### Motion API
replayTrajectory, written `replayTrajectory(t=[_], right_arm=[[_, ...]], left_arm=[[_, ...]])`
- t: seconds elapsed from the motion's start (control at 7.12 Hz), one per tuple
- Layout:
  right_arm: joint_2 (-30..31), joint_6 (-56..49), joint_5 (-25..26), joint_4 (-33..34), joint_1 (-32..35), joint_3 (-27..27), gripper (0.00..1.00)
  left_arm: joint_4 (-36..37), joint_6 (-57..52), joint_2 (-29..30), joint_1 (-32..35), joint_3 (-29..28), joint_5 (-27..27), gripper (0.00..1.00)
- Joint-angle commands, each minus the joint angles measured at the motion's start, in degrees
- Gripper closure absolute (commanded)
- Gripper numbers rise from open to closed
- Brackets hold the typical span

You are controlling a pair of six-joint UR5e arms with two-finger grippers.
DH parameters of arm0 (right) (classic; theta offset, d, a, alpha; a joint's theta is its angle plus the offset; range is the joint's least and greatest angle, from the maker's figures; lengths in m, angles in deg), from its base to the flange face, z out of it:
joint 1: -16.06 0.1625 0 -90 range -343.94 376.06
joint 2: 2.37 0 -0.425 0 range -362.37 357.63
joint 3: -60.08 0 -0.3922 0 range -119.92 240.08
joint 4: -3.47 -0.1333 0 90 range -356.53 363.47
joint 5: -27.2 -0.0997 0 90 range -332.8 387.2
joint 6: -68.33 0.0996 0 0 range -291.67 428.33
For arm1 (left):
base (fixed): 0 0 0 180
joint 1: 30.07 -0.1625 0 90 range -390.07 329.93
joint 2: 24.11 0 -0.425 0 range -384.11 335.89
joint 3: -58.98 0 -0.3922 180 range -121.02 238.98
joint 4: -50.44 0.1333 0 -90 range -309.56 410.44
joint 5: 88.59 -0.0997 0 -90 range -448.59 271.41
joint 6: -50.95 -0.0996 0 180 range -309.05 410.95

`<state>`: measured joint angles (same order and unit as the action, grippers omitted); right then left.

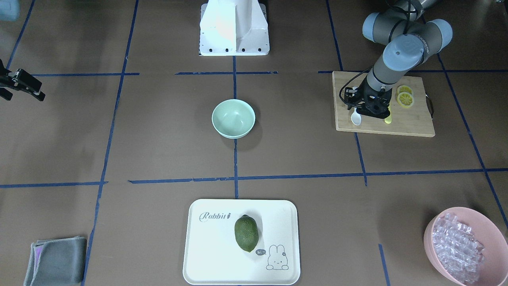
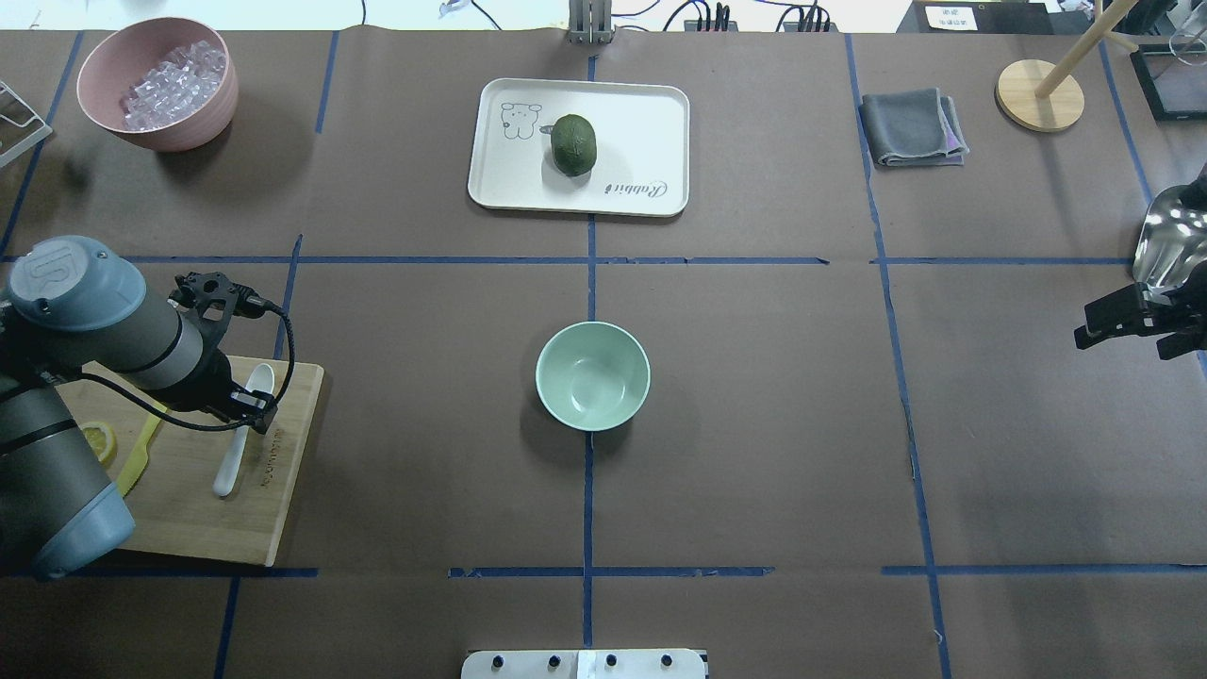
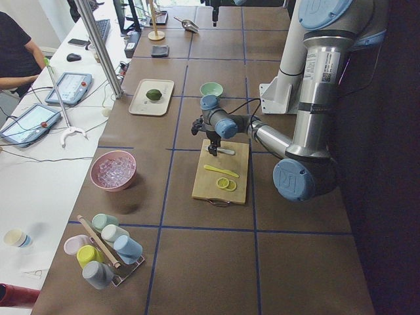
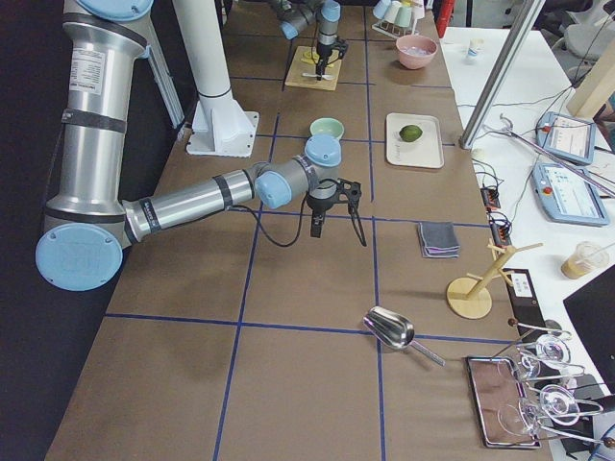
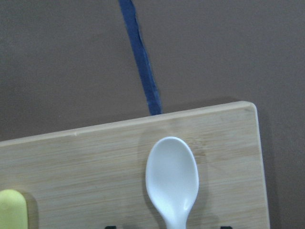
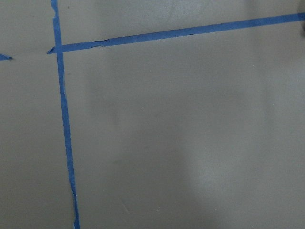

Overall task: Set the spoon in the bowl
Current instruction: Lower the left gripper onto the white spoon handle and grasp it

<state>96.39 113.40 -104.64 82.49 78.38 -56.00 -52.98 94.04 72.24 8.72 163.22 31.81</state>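
Observation:
The white spoon [image 2: 231, 462] lies on the wooden cutting board [image 2: 207, 528] at the table's left, its scoop [image 5: 171, 179] toward the far edge. My left gripper [image 2: 248, 413] hangs low over the spoon's handle and is open, a fingertip on either side of the handle at the bottom of the left wrist view. It also shows in the front view [image 1: 367, 112], next to the spoon [image 1: 356, 118]. The mint-green bowl [image 2: 592, 375] stands empty at the table's middle [image 1: 233, 118]. My right gripper [image 2: 1132, 338] is open and empty at the far right.
A yellow knife [image 2: 137, 457] and lemon slices [image 1: 405, 96] lie on the board. A pink bowl [image 2: 179, 127] of clear cubes stands at the far left. A white tray [image 2: 641, 123] holds a green fruit [image 2: 573, 143]. A grey cloth [image 2: 913, 127] and a metal scoop [image 2: 1169, 240] lie at the right.

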Motion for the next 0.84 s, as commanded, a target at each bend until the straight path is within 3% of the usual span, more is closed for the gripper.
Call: replayTrajectory(t=[0.0,0.42,0.56,0.7], right_arm=[[-0.06,0.01,0.00,0.00,0.00,-0.03,0.00],[-0.06,0.19,0.00,0.00,-0.09,0.06,0.00],[-0.15,0.19,0.00,0.00,0.00,0.06,0.00],[-0.06,0.10,0.00,0.00,0.00,0.06,0.00]], left_arm=[[0.06,-0.02,-0.63,0.06,0.53,0.19,0.97],[0.14,0.50,-0.03,0.24,1.05,0.19,1.00],[1.01,0.68,0.15,0.15,3.41,0.27,1.00],[6.50,0.68,1.98,0.15,7.87,0.27,1.00]])
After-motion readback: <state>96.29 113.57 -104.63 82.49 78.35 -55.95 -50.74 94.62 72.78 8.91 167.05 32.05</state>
